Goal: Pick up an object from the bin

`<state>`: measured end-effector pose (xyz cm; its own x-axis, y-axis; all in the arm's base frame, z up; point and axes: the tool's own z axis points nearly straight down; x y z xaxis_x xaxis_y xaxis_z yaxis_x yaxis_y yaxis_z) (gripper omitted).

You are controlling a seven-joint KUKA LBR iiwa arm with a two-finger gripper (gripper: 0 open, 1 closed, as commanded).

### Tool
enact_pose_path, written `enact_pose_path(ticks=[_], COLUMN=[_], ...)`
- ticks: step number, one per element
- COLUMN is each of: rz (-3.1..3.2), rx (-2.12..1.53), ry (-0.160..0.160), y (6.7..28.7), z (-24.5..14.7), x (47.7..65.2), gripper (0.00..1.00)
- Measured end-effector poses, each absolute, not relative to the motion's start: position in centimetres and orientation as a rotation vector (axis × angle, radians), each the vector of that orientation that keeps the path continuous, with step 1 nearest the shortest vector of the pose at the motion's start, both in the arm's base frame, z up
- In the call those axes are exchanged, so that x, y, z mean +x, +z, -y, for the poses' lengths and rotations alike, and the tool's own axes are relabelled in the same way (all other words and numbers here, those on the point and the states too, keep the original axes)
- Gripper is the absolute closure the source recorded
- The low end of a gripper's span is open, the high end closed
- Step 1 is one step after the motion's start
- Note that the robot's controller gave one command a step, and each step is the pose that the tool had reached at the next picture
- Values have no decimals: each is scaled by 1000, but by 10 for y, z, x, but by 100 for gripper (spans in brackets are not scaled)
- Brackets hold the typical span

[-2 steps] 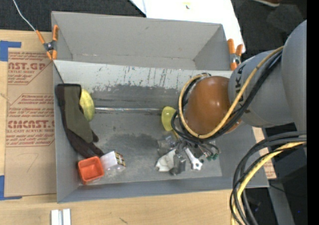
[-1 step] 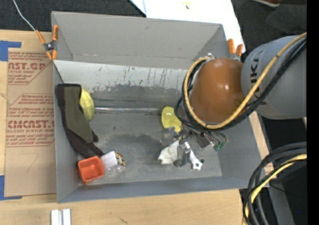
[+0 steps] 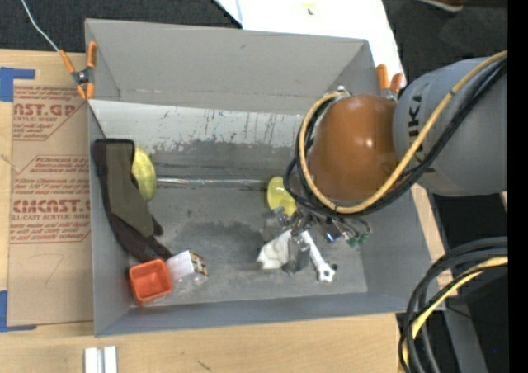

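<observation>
Crumpled white wad (image 3: 275,256), like the claw (image 3: 302,256), just below the yellow lump (image 3: 279,192): likely light, soft, squashy, best pinched across its bulky middle; claw spread impossible to tell.

Dark limp strap (image 3: 124,198) along the left side of the bin (image 3: 223,66), yellow lump (image 3: 143,173) touching it; orange cup (image 3: 149,280) and clear packet (image 3: 186,266) side by side, near left; second yellow lump (image 3: 279,192), centre.

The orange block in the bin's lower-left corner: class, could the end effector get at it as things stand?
Probably yes. The orange block lies uncovered, and bare bin floor separates it from the end effector; the pale box against it may crowd a grasp.
</observation>
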<state>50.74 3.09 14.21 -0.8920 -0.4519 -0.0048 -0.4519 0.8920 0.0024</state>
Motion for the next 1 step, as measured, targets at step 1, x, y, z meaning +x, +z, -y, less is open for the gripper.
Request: enact_pose_path(ticks=[1], rz=[-3051], rx=[-781], ry=[7], y=[203], z=[-34], x=[496], gripper=[100])
